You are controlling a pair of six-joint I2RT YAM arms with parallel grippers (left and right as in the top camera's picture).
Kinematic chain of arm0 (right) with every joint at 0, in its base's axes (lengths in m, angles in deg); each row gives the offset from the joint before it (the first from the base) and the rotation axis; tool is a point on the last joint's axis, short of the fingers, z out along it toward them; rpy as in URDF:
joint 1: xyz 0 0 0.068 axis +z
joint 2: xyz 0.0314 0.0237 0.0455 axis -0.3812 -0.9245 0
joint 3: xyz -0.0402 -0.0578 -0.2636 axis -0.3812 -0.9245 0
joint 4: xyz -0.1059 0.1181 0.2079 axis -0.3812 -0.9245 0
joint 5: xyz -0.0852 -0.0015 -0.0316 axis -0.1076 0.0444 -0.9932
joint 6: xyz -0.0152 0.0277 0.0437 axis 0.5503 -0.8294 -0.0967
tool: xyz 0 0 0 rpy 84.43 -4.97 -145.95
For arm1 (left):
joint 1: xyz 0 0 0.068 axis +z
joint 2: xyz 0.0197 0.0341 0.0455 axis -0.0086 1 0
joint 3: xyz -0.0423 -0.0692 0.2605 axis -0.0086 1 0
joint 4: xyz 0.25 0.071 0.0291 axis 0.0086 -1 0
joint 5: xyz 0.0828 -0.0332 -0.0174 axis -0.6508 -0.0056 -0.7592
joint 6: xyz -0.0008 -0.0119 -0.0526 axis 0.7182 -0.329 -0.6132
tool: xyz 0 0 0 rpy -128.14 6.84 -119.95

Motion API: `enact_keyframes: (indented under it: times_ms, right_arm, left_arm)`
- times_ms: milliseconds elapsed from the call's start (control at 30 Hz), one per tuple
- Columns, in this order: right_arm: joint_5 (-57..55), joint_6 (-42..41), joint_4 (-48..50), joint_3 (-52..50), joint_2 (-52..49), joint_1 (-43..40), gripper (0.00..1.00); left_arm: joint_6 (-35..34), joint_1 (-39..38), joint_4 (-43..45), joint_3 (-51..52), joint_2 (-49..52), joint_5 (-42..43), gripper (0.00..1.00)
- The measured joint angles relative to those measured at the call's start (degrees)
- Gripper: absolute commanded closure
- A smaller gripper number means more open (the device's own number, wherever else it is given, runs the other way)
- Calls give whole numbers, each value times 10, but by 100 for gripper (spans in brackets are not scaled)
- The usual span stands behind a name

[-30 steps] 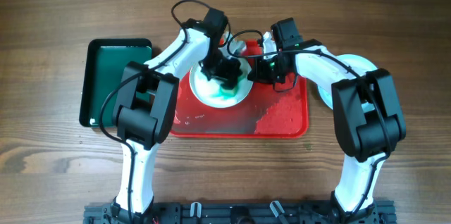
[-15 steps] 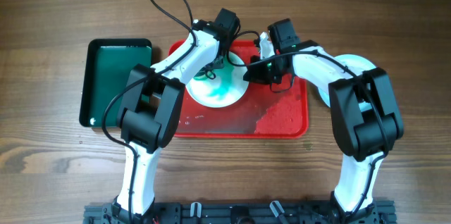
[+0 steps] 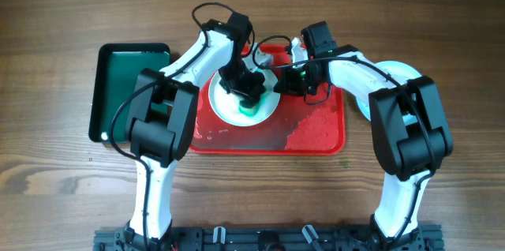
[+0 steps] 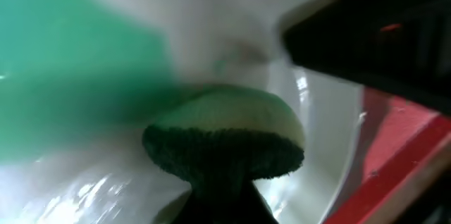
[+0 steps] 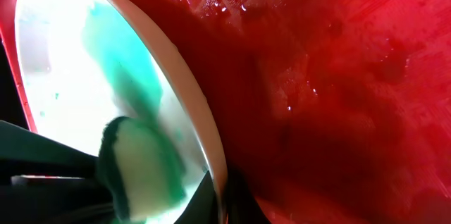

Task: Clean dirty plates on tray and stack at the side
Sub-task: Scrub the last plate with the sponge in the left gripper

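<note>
Red plastic fills the middle of the overhead view: the red tray lies on the wooden table, its surface wet and blotchy. A white plate sits on the tray's left half. The left gripper is down over the plate's face, clamped on a sponge that touches the plate. The right gripper meets the plate at its right rim. A dark green tray lies just beside the red one on the left. A pale aqua plate rests on the table to the right of the red tray, mostly hidden under the right arm; whether more than one lies there cannot be told.

From the left wrist, the sponge is squeezed into a mushroom shape between the dark fingers, its dark green scouring layer below a pale one. It presses against the white plate beside a broad green smear. The picture is blurred. Red tray shows at the lower right, and a dark shape crosses the upper right.

From the right wrist, the fingers are closed on the plate's rim, one on either side of it. Shadow lies under that rim on the tray. Green streaks run down the plate's face, and the sponge touches it near the bottom. Water droplets dot the tray.
</note>
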Motion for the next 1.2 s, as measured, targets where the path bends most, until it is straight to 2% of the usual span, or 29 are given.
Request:
enact_keyframes:
  times_ms: [133, 267, 333, 433, 533, 600, 700, 767, 833, 1000, 1067, 1200]
  right_arm:
    - [0, 0, 1, 0, 0, -2, 96]
    - [-5, -5, 7, 0, 0, -7, 96]
    - [-7, -7, 9, 0, 0, -7, 96]
    - [-7, -7, 10, 0, 0, -7, 96]
    - [-7, -9, 17, 0, 0, -3, 96]
    - [-7, -10, 18, 0, 0, -1, 96]
    - [-2, -10, 15, 0, -1, 5, 96]
    - [-1, -8, 12, 0, -1, 7, 96]
    - [0, -4, 8, 0, -1, 6, 96]
    - [2, 7, 3, 0, -1, 2, 96]
    - [2, 7, 3, 0, -1, 2, 96]
    - [2, 7, 2, 0, -1, 1, 96]
  left_arm:
    - [-19, -4, 94, 6, 2, 34, 96]
    - [-126, -8, 180, 8, 3, -5, 96]
    - [-201, -18, 200, 4, -2, -81, 96]
    - [-290, -28, 201, -3, -8, -280, 96]
    - [-336, -32, 169, -3, -8, -432, 96]
    - [-350, -34, 135, -2, -7, -483, 96]
    - [-353, -35, 57, -3, -6, -508, 96]
    - [-327, -34, 27, -5, -6, -490, 96]
    - [-259, -24, -2, -10, -7, -438, 96]
    - [-50, 8, -69, -13, -11, -187, 96]
    - [-12, 5, -66, -7, -8, -106, 96]
    - [18, 3, -33, 0, -1, -20, 96]
